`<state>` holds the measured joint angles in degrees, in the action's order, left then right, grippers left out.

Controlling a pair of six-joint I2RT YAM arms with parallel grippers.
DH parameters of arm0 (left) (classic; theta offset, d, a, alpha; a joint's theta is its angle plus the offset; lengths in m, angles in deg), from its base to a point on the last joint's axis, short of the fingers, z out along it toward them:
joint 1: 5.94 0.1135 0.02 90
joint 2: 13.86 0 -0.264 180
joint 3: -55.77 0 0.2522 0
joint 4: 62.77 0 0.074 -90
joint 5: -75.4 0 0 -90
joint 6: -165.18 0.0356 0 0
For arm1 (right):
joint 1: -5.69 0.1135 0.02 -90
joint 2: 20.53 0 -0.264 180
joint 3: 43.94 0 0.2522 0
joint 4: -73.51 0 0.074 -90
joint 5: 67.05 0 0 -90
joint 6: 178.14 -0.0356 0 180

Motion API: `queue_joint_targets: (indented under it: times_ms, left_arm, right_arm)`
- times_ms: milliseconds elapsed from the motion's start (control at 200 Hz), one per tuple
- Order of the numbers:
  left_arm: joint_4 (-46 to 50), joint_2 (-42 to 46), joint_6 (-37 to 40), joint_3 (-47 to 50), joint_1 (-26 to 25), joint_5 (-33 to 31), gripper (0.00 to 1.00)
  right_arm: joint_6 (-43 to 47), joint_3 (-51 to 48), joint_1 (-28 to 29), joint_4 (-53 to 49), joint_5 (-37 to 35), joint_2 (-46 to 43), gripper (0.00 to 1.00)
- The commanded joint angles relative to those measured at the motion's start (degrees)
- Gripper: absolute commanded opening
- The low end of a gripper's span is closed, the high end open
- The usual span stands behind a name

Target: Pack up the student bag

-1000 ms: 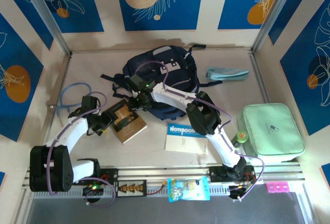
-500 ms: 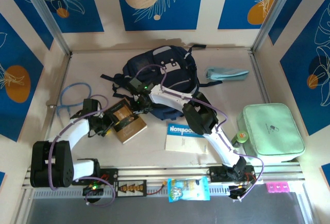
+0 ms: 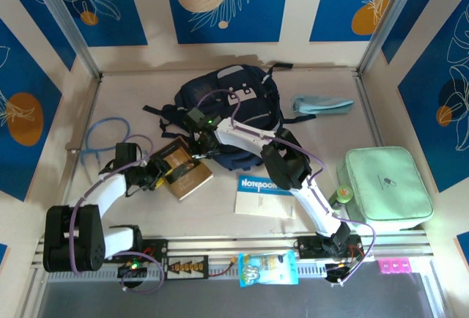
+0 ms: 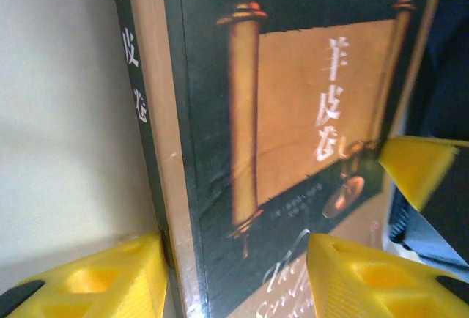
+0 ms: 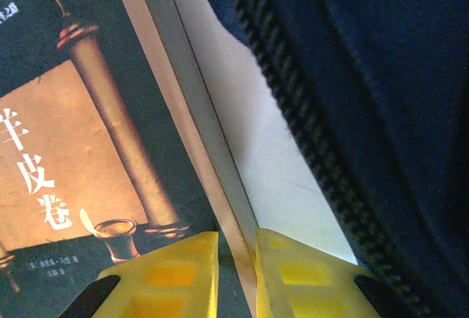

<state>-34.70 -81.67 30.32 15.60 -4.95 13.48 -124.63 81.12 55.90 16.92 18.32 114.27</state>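
Observation:
The student bag [image 3: 234,102] is a dark navy backpack lying flat at the back middle of the table; its zipped edge fills the right wrist view [image 5: 381,76]. A dark book with a gold scroll on its cover [image 3: 192,179] lies just in front of the bag's left side. My left gripper [image 3: 163,171] is open across the book's near spine corner [image 4: 293,113], with one yellow finger [image 4: 88,274] against the spine and the other on the cover. My right gripper [image 3: 198,153] is shut on the book's far page edge [image 5: 73,113], and its fingers [image 5: 308,274] pinch it tightly.
A blue-and-white notebook [image 3: 265,194] lies right of the book. A mint-green zip case [image 3: 385,186] sits at the right with a green bottle [image 3: 343,195] beside it. A light blue cloth [image 3: 321,103] lies at the back right, and a blue cable [image 3: 102,138] at the left.
My left gripper slid right onto the book and narrowed on it. My right gripper closed on the book's far edge. The book turned slightly towards the bag.

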Motion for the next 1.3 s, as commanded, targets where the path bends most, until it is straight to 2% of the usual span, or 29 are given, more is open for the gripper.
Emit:
queue_joint_targets:
  times_ms: [0,145,360,485,675,820,1115,1240,1295]
  left_arm:
    - [-5.1,4.6,1.4,-2.5,-0.3,12.3,0.51]
    - [-7.5,5.9,0.6,-2.2,-0.4,14.7,0.51]
    - [-11.4,1.5,-1.0,-1.4,-0.9,15.4,0.49]
    - [-12.8,-0.4,-0.9,-1.8,-1.2,15.0,0.45]
    - [-14.3,-2.2,0.2,-1.8,-1.9,15.4,0.44]
    - [-11.3,-2.8,1.7,-2.6,-2.0,12.8,0.43]
    - [-7.5,-1.4,1.2,-3.6,-1.9,6.9,0.12]
    - [-0.4,3.4,2.8,-6.7,-1.9,2.9,0.00]
    - [3.7,5.9,3.6,-8.8,-1.9,0.7,0.00]
  right_arm:
    - [-0.3,-2.5,0.9,-3.4,-0.7,4.2,0.18]
    - [0.4,-3.3,0.9,-3.2,-0.8,4.5,0.18]
    - [0.7,-4.3,0.9,-3.2,-1.1,4.8,0.18]
    - [0.6,-4.8,0.9,-2.9,-1.1,4.9,0.18]
    - [0.4,-4.9,0.8,-2.7,-1.0,4.8,0.18]
    - [-0.1,-5.4,0.9,-2.3,-0.7,4.6,0.18]
    - [-0.3,-6.3,0.9,-0.9,1.4,0.3,0.19]
    - [-1.1,-6.5,0.8,0.3,3.3,-5.8,0.25]
    - [-1.6,-6.6,0.6,0.7,3.9,-9.4,0.29]
